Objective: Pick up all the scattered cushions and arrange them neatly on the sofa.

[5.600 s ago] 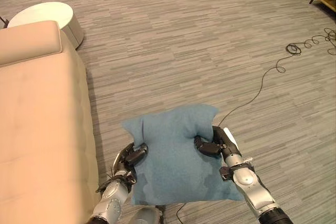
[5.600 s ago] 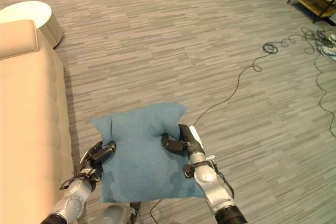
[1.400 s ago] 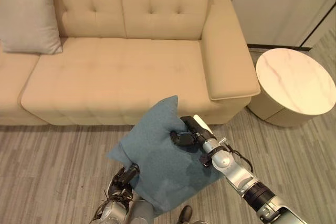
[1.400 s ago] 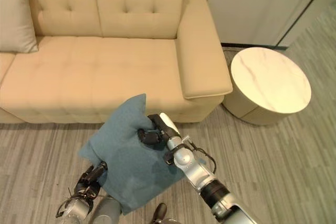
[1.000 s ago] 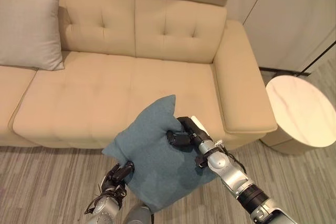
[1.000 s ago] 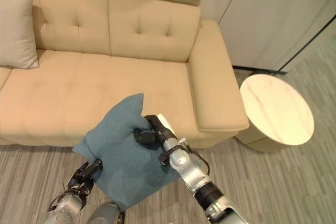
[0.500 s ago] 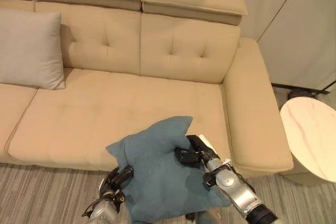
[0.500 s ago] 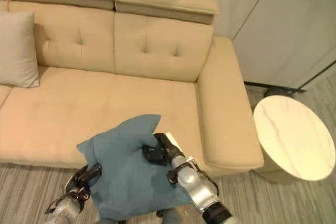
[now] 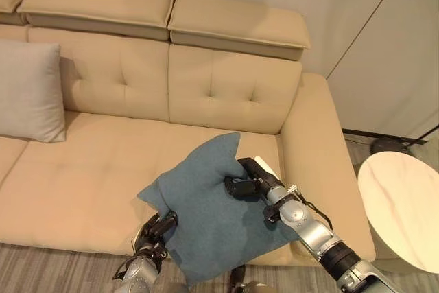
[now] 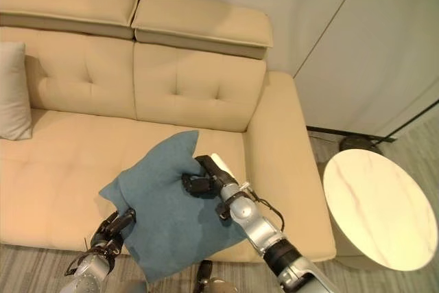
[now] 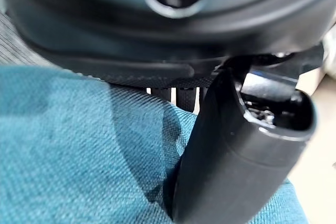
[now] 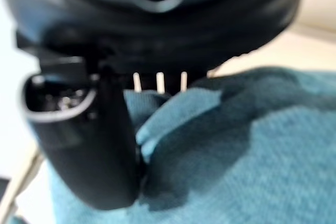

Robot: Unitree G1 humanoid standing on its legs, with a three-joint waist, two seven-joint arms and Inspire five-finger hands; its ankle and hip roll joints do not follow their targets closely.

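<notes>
I hold a blue cushion [image 9: 206,211] in both hands above the front edge of the beige sofa [image 9: 89,169]. My left hand [image 9: 156,230] is shut on its lower left edge, and the thumb [image 11: 236,145] presses into the blue fabric [image 11: 79,156]. My right hand [image 9: 248,183] is shut on the cushion's upper right side, thumb [image 12: 89,145] pinching a fold of the cloth [image 12: 220,156]. A grey cushion [image 9: 27,90] leans upright against the sofa back at the far left.
The sofa's right armrest [image 9: 322,169] runs beside my right arm. A round white marble-topped side table [image 10: 377,204] stands on the floor right of the sofa. Pale wall panels [image 10: 370,46] rise behind it. The seat [image 9: 75,183] between the two cushions is bare.
The camera has come closer and tilted up, showing more of the sofa back. The blue cushion has risen and moved forward over the seat's front edge, both hands still holding it.
</notes>
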